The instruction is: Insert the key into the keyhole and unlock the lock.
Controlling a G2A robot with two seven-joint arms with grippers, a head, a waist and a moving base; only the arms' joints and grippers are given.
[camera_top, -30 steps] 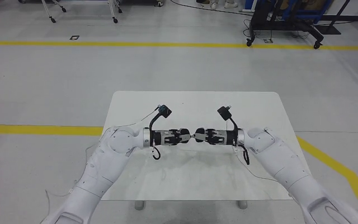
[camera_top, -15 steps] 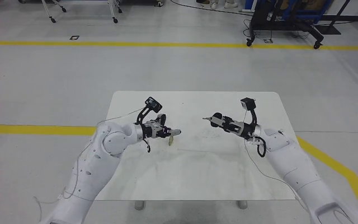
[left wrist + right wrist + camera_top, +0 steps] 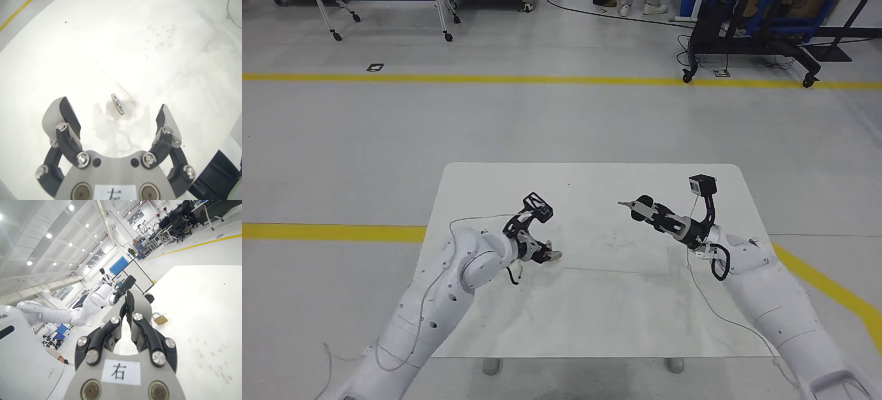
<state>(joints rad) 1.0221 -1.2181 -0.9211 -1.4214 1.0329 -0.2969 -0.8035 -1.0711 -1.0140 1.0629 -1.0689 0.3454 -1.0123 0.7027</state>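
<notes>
White tabletop [image 3: 592, 325] in a large hall with yellow floor lines.

**Left hand** [image 3: 113, 108]: fingers spread wide and holding nothing. It hangs just above the padlock [image 3: 117, 104], which rests on the tabletop between the two pads and touches neither.

**Right hand** [image 3: 127, 294]: fingers pressed together. It is raised over the tabletop's other half, well apart from the padlock. In the top view a thin grey sliver juts past its tips, judged to be the key [image 3: 621, 205].

**Change:**
- One second ago the two hands met tip to tip over the middle of the tabletop.
- Half a second ago they had drawn apart, with the padlock at the left hand's tips.
- Now the left hand has opened and the padlock lies free, while the right hand has moved farther off.

**Meaning for the task:** the key is out of the keyhole and the joining step is over, at least for now. Any further try would first need the padlock picked up again.

**Hard to make out:**
- The key's grip is hidden between the right hand's pads.
- The keyhole faces away in every view.
- The left wrist view shows the padlock almost edge-on, and the right wrist view shows it small and far off. Whether its shackle has sprung open cannot be told.
- Whether the padlock lies flat or on edge is also unclear.
</notes>
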